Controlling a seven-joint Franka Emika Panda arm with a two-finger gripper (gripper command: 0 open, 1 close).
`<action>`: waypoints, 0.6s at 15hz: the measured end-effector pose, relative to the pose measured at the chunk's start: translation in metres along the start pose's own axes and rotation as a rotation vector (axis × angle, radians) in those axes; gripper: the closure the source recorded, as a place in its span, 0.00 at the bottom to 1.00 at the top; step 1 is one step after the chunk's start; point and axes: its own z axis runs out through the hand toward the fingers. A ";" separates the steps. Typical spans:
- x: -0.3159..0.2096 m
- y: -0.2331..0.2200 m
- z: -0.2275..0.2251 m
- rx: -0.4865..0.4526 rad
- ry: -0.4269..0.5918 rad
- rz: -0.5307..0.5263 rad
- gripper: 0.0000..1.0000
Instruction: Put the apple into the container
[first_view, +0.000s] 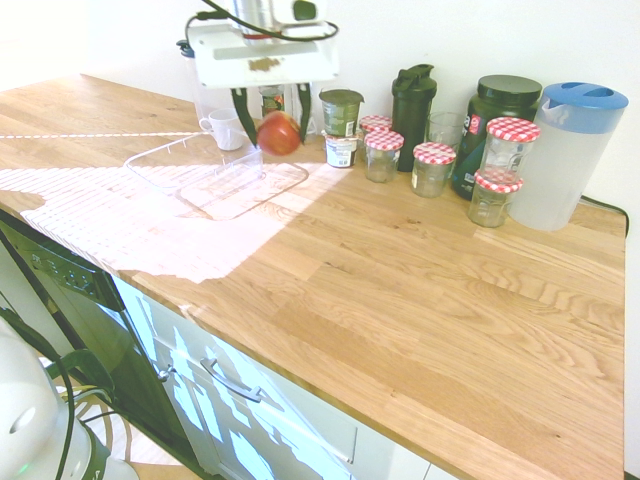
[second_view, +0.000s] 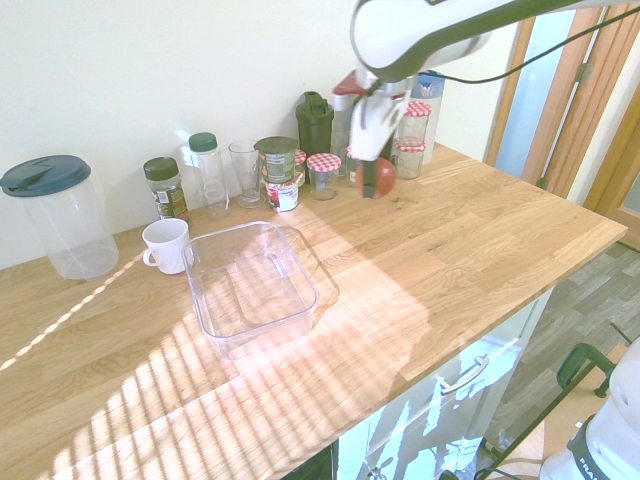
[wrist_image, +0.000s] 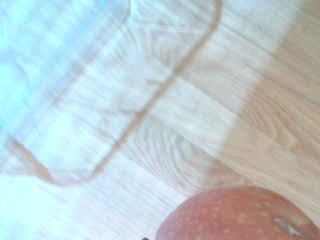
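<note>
Apple (first_view: 278, 133) is held between the fingers of the gripper (first_view: 275, 135), in the air above the bench (first_view: 400, 310). Its hollow shows to the wrist camera; the long axis I cannot tell. Container (second_view: 250, 330) lies inside the bench's front edge, open upward.

Apple (wrist_image: 237, 215) cut off by the wrist view's edge, container (wrist_image: 65, 95) there blurred

Clear glossy plastic container (second_view: 250, 300) on smooth wood worktop (second_view: 470, 235)
</note>
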 end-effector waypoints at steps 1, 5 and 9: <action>-0.006 -0.031 -0.004 -0.010 -0.001 0.049 1.00; -0.043 -0.138 0.019 -0.019 -0.028 0.223 1.00; -0.066 -0.224 0.053 0.025 0.010 0.302 1.00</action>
